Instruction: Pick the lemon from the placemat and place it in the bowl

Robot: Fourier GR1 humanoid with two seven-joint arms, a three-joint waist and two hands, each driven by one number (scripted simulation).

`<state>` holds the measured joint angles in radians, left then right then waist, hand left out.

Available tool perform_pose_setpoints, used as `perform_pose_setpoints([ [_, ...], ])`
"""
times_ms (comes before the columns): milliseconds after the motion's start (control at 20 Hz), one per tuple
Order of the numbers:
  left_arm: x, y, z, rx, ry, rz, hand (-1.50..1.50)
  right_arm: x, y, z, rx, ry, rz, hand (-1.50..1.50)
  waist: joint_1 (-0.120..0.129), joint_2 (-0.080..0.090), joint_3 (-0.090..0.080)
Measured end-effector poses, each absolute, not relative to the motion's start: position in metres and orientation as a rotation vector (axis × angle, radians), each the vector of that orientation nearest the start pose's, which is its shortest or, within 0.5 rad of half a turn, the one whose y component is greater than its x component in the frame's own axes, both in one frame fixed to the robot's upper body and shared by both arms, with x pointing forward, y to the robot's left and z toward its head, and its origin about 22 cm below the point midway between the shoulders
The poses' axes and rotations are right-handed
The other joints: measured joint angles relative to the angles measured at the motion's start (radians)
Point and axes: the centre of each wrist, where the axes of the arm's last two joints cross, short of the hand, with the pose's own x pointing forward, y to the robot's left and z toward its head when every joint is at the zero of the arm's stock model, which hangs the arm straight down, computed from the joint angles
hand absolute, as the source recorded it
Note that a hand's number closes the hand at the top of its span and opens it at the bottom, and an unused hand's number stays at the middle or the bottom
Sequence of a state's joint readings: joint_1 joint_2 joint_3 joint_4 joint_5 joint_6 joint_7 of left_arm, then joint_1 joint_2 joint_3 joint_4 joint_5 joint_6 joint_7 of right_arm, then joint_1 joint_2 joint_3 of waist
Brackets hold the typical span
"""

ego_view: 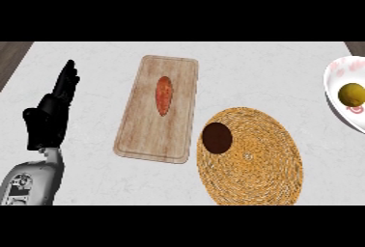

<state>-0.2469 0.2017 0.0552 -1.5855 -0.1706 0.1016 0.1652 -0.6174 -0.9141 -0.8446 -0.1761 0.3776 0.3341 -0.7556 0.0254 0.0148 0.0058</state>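
Yellow lemon point(351, 93) already in the white bowl point(335, 94) at the view's right edge, well apart from the woven placemat point(260, 164); task apparently done. Dark round object point(217, 137) on the placemat's left part, identity unclear. Left hand point(51, 113) resting open at left, fingers up, holding nothing. Right hand out of view. Wooden cutting board point(158, 108) with an orange-red vegetable point(163, 95) on it. Pale marble counter point(85, 62), dark floor at corners.

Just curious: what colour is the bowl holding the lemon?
White with pink-red markings; the bowl shows in the head view.
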Motion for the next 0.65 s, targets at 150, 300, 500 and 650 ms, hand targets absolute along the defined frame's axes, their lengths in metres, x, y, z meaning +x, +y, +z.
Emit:
perform_pose_setpoints([
  [150, 0.291, 0.263, 0.074, 0.372, -1.66, -0.175, 0.0, 0.233, -0.589, 0.086, -0.606, -1.731, -0.031, -1.5, -0.003, -0.002, 0.0],
  [300, 0.29, 0.262, 0.075, 0.38, -1.663, -0.174, 0.0, 0.215, -0.596, 0.08, -0.598, -1.709, -0.015, -1.5, -0.009, -0.004, 0.0],
  [500, 0.291, 0.262, 0.081, 0.381, -1.661, -0.174, 0.0, 0.202, -0.599, 0.073, -0.602, -1.689, -0.001, -1.5, -0.01, -0.006, 0.0],
  [650, 0.286, 0.263, 0.078, 0.38, -1.661, -0.173, 0.0, 0.19, -0.602, 0.067, -0.612, -1.68, 0.001, -1.5, -0.012, -0.007, 0.0],
])
